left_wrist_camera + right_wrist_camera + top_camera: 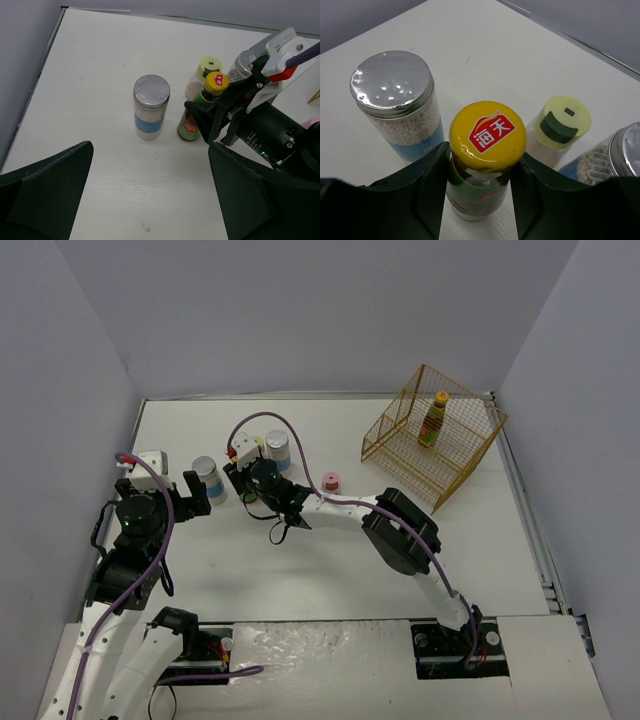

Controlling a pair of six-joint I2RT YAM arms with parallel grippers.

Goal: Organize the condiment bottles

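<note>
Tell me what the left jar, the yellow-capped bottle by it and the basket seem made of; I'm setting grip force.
The left jar: clear glass or plastic, since white granules show through; shiny, metal-looking lid with a ribbed rim. The bottle: glass or plastic, hard to tell, with a glossy yellow plastic-looking cap and a printed label. The basket: thin yellow-coated wire in an open mesh.

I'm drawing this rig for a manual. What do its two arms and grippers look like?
Both the left arm and right arm have white links with black joint housings. A purple cable loops along each. The fingers are broad, matte black wedges. The right wrist carries a white block with a red part, and a green light glows on its black housing.
</note>
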